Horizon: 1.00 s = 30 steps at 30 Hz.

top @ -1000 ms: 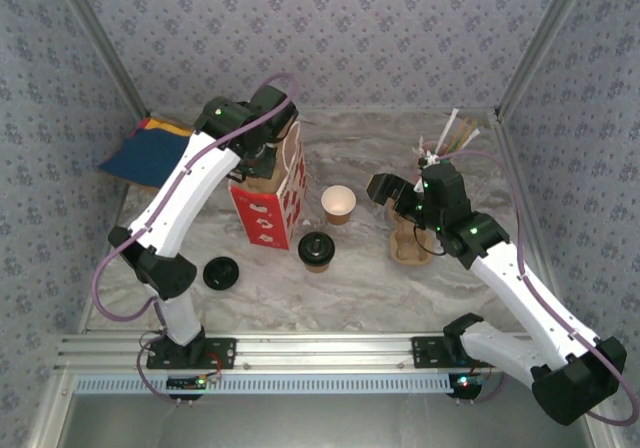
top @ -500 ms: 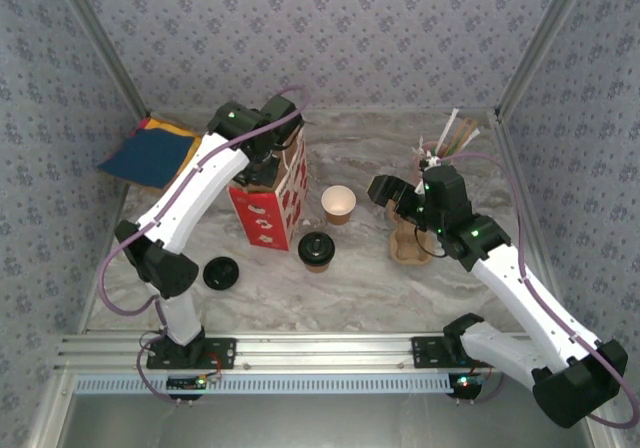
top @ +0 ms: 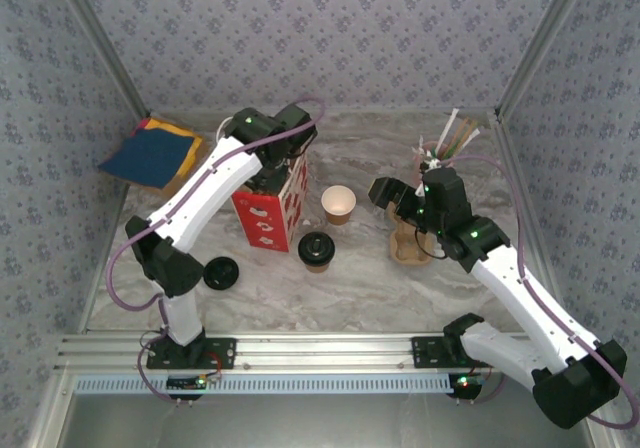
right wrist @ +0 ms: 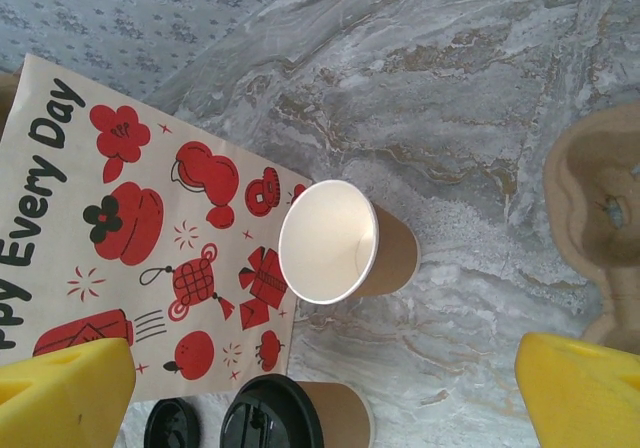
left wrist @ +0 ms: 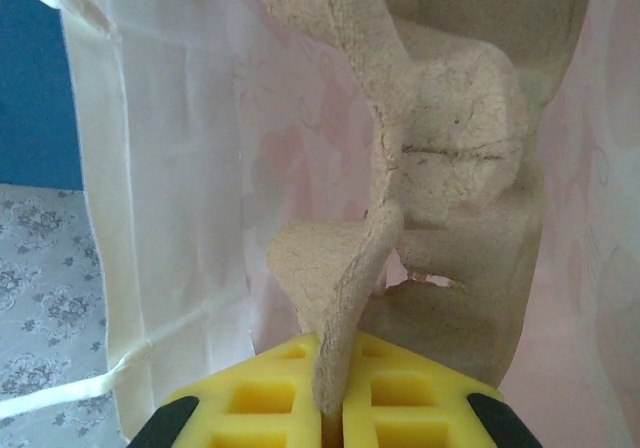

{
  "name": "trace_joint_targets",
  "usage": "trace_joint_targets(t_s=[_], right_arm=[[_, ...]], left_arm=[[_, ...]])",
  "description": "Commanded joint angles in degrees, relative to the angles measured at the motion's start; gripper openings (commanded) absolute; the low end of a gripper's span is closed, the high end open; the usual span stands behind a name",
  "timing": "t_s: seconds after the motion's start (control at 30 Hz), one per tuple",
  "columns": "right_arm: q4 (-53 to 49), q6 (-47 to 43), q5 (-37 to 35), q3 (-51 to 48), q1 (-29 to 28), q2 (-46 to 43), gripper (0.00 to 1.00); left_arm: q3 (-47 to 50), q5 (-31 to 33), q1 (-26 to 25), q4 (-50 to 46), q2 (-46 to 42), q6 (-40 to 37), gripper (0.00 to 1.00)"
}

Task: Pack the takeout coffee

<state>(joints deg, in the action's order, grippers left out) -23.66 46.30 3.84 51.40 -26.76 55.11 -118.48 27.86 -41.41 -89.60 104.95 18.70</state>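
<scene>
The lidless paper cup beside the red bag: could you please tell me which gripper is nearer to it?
Right. The right gripper hangs open just right of the lidless cup; the left gripper is farther back, in the bag, shut on a pulp carrier.

Two paper cups (top: 338,204), two pulp carriers (top: 407,251), one bag (top: 268,223), one loose lid (top: 220,273).

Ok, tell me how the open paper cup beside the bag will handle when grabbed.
The open cup looks empty and unlidded, so probably light and apt to slide or tip at a push. Its thin paper wall would likely dent under a hard squeeze near the rim. It tapers toward its base, so a high nudge may topple it.
</scene>
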Motion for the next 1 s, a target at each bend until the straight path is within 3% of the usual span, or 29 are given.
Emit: trace_joint_targets(t_s=[0.0, 0.37, 0.53, 0.97], right_arm=[[0.7, 0.9, 0.0, -0.4, 0.3, -0.5, 1.0], [0.0, 1.1, -0.2, -0.9, 0.3, -1.4, 1.0], [0.1, 1.2, -0.2, -1.3, 0.4, -1.7, 1.0], [0.1, 1.6, -0.3, -2.1, 0.4, -2.5, 1.0]], left_arm=[[-0.3, -0.8, 0.1, -0.9, -1.0, 0.3, 0.09], [0.4, -11.7, 4.1, -1.0, 0.0, 2.0, 0.09], [1.0, -20.6, 7.2, 0.8, -1.3, 2.4, 0.1], [5.7, -32.8, 12.4, 4.6, -2.6, 3.1, 0.11]])
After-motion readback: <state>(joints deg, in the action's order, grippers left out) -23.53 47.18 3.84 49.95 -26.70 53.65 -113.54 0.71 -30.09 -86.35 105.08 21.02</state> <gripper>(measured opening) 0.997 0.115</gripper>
